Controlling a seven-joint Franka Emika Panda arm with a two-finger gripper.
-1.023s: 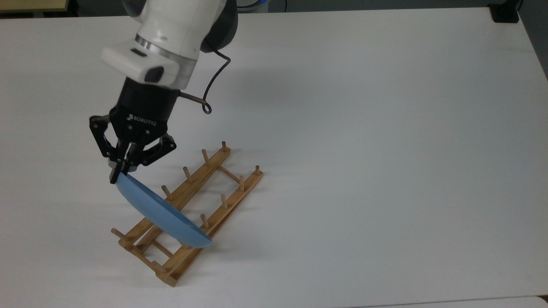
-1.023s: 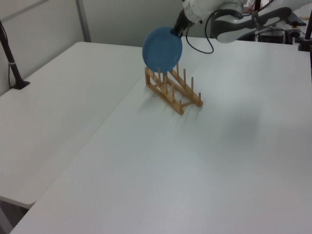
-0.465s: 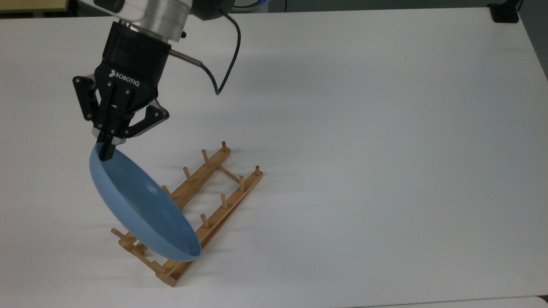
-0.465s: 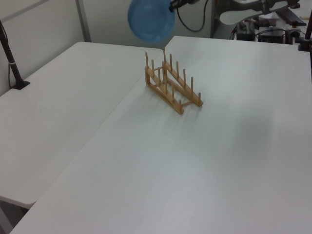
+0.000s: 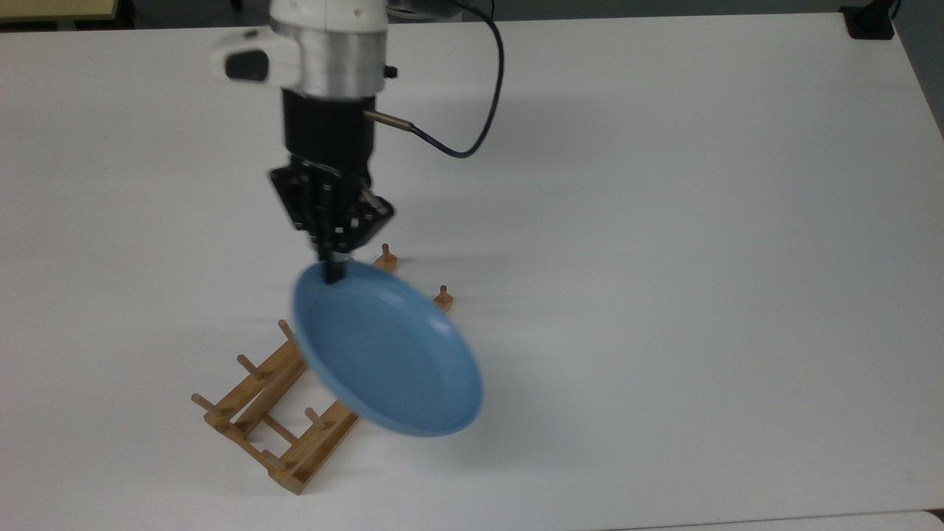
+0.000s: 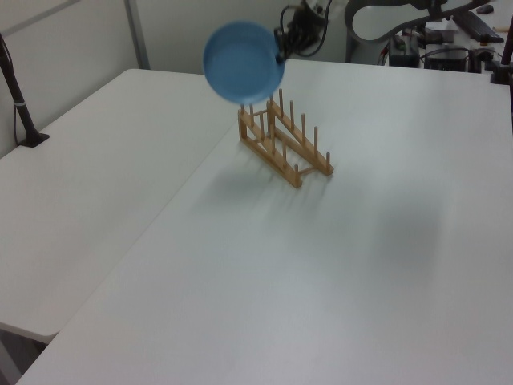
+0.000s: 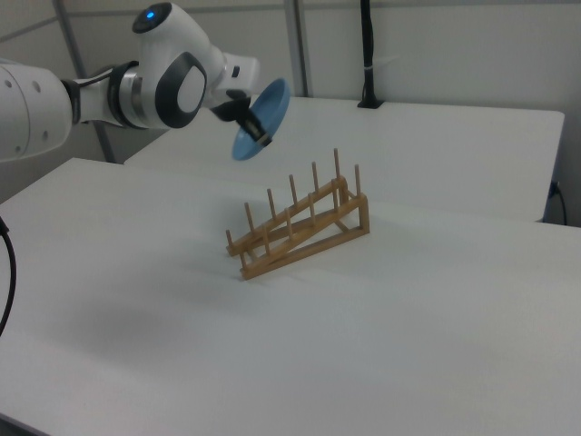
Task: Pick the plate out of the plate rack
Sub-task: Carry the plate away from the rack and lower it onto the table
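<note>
Plate (image 5: pixel 391 354) plain light blue, no pattern. Plate rack (image 5: pixel 258 413) light-brown wood. Tabletop (image 5: pixel 664 221) white. Gripper (image 5: pixel 333 274) black, arm (image 5: pixel 328 37) white w/ silver band, prob. blue light at 12 o'clock.

The top view looks steeply down, close on the table (image 5: pixel 664 221). The left and right views stand farther off, roughly at right angles to each other, both showing the shared wooden rack (image 6: pixel 282 146).

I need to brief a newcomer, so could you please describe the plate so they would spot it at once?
On the white table stands a light-brown wooden pegged rack. Above it, the arm's black gripper pinches the rim of a round, shallow, light-blue plate, the only blue thing, hanging clear of the rack.
</note>
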